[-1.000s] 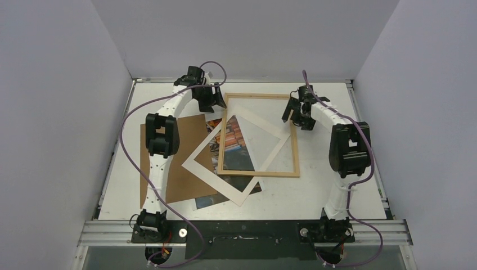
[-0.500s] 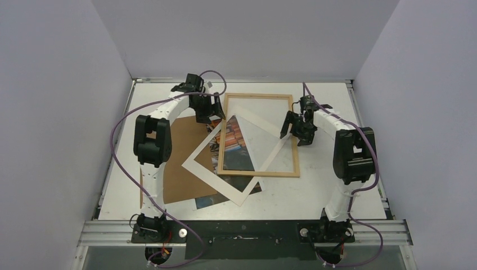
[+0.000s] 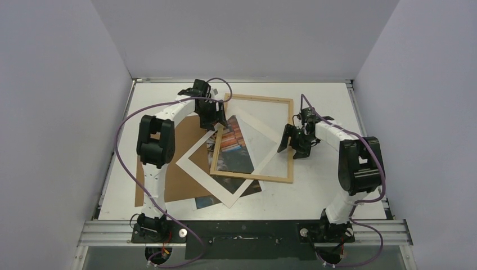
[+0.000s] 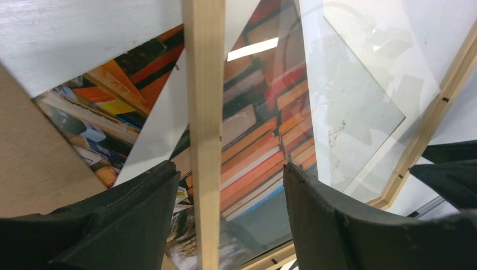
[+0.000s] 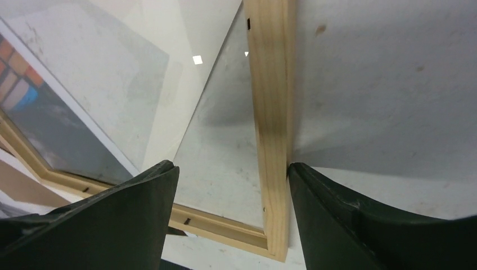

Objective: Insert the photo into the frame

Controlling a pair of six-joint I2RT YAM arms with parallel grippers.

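The frame (image 3: 292,121), thin light wood with a glass pane, lies tilted mid-table over the photo (image 3: 232,151); the photo's stacked books show through the glass (image 4: 264,129). A dark corner of the photo sticks out near the front (image 3: 205,201). My left gripper (image 3: 211,119) is open and straddles the frame's left rail (image 4: 203,112), which runs close to the left finger (image 4: 124,219). Open too, my right gripper (image 3: 291,143) straddles the right rail (image 5: 271,112), whose outer side touches the right finger (image 5: 337,219).
A white mat (image 3: 194,171) with a rectangular opening lies askew under the frame and over the photo. A brown backing board (image 3: 169,180) lies at the left beneath the mat. Walls enclose three sides; the table (image 5: 382,84) is bare white right of the frame.
Both grippers came down toward the near side along the frame's rails. The frame turned, its near end swinging left, and the mat and board shifted left with it. The right jaws narrowed slightly.
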